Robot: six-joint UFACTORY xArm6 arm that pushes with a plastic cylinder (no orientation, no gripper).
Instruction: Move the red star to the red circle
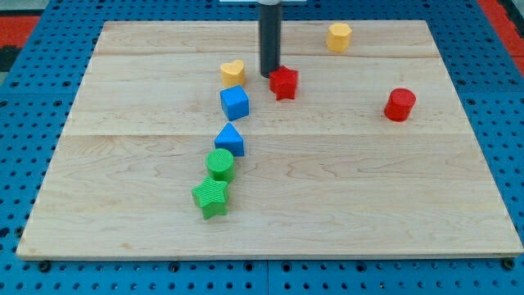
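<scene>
The red star (284,83) lies on the wooden board in the upper middle of the view. The red circle (400,105), a short cylinder, stands well to the star's right and slightly lower in the view. My tip (268,75) is at the end of the dark rod that comes down from the view's top. It sits right at the star's left edge, touching it or very nearly so.
A yellow heart (233,72) lies left of my tip. Below it run a blue cube (234,102), a blue triangle (231,139), a green cylinder (220,164) and a green star (211,197). A yellow hexagon (339,36) sits at the upper right.
</scene>
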